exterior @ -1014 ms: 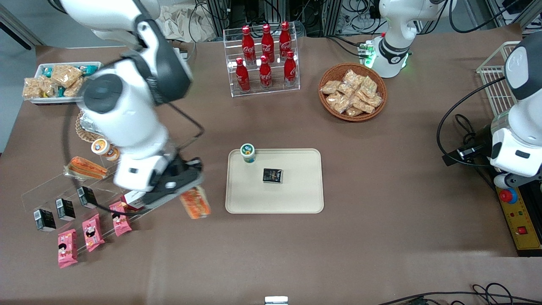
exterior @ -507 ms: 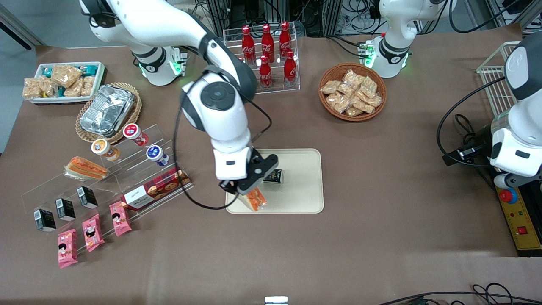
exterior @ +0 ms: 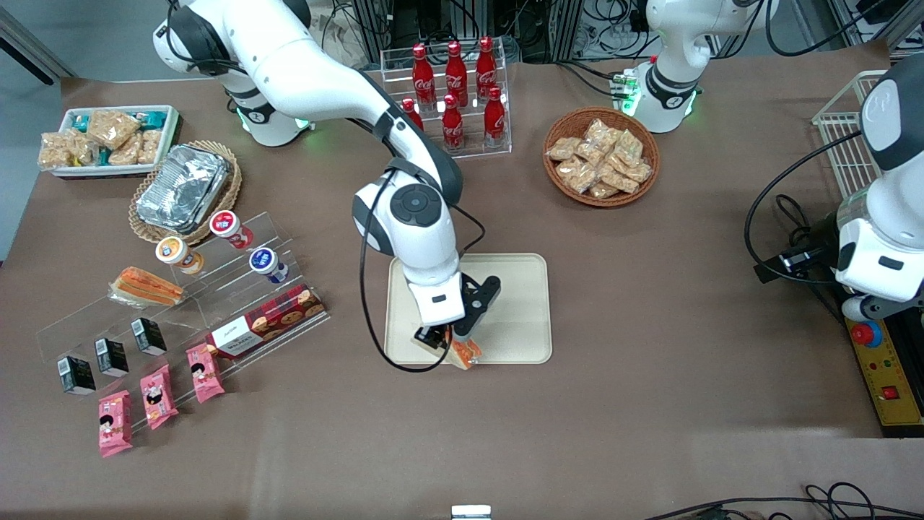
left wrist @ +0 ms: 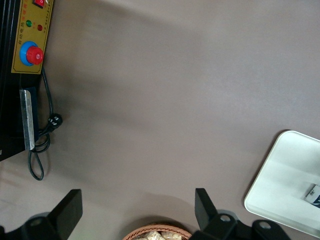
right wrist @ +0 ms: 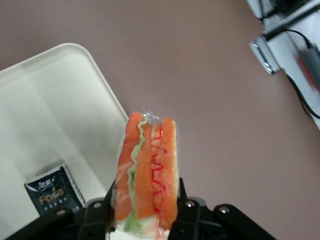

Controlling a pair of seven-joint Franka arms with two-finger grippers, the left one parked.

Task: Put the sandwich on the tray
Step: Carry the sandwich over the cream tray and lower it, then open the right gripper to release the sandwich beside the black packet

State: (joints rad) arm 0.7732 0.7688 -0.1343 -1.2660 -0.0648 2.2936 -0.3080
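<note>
front view: the clear-wrapped triangular sandwich (exterior: 464, 352) is carried but not yet set down, hanging over the near rim of the flat cream-beige rectangular tray (exterior: 520, 303); lowering and letting go remain. the right arm reaches down steeply, its gripper (exterior: 453, 345) well above that edge.

right wrist view: the gripper (right wrist: 146, 206) clamps the sandwich (right wrist: 147, 172), filling edge outward, beside a small black packet (right wrist: 52, 191) on the tray (right wrist: 45, 100).

The front view looks steeply down on the whole table (exterior: 650, 289). The right wrist camera peers closely past its gripper (right wrist: 145, 205); both, probably the left wrist too, share the tray (exterior: 523, 318).
</note>
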